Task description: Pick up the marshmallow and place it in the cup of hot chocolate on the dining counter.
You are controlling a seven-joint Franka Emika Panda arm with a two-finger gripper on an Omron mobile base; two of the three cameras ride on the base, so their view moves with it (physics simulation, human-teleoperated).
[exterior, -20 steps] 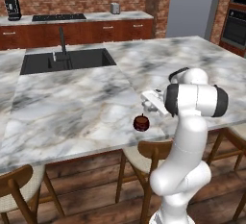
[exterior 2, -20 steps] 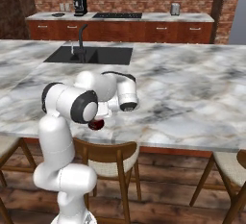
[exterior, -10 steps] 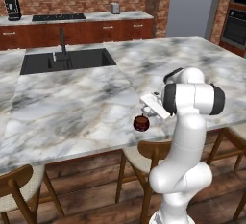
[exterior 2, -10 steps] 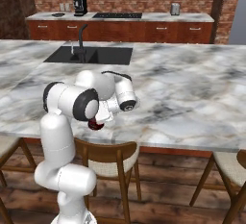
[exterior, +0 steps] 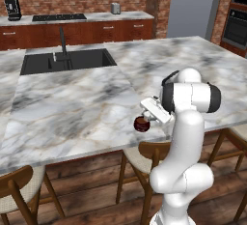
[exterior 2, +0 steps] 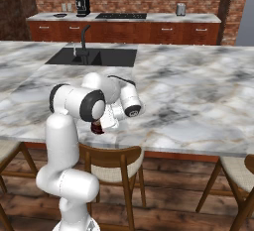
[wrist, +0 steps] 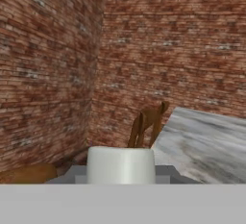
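While the marshmallow (wrist: 120, 164) was clamped between the closed fingers of the gripper (wrist: 120, 172), the hand was held level beside the cup of hot chocolate (exterior: 141, 123).

In the hand view the marshmallow was seen as a white block pinched between the two grey fingertips, with a brick wall, a wooden chair (wrist: 146, 128) and a strip of marble beyond it. In the left base view the dark red-brown cup was seen standing near the front edge of the dining counter (exterior: 82, 108), just under the tip of the hand; in the right base view it was partly hidden behind the arm. The black sink (exterior: 67, 61) and tap (exterior: 62, 45) were set well apart from the cup.
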